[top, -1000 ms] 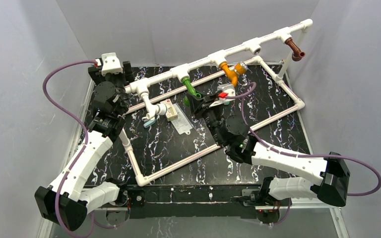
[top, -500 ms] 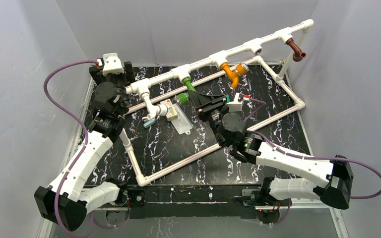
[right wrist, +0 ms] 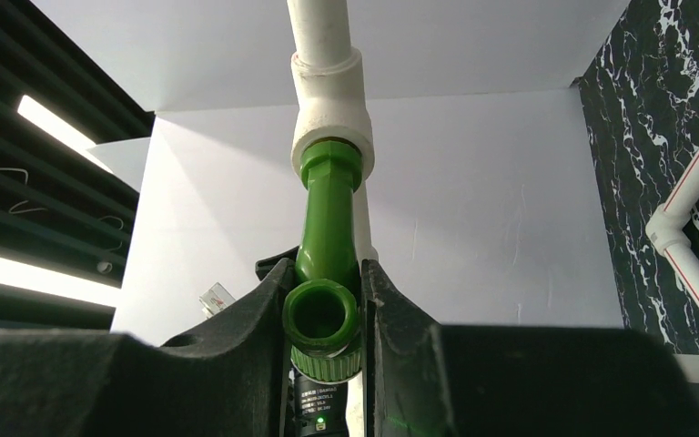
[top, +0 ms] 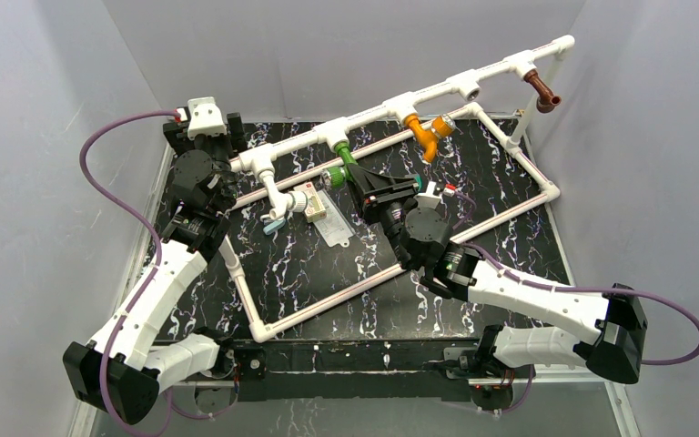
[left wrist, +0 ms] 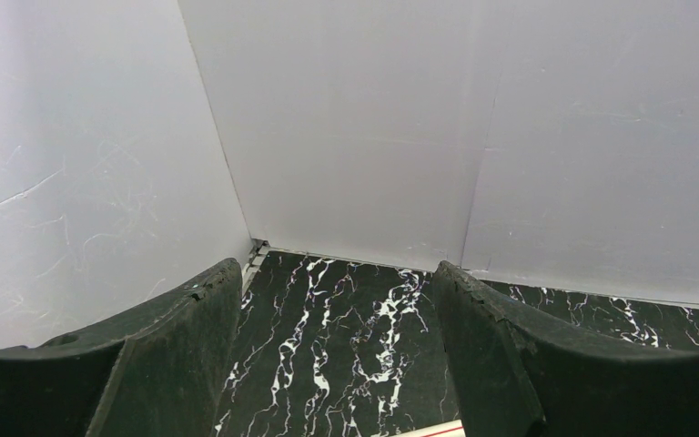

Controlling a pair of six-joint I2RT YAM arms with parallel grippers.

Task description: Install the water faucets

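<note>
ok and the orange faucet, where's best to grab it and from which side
On the orange faucet, probably the straight body just under its tee socket, pinched across both flanks, coming from the near side, as the right gripper holds the green faucet. The knob juts sideways and the spout bends below, leaving the body plainest.
</note>
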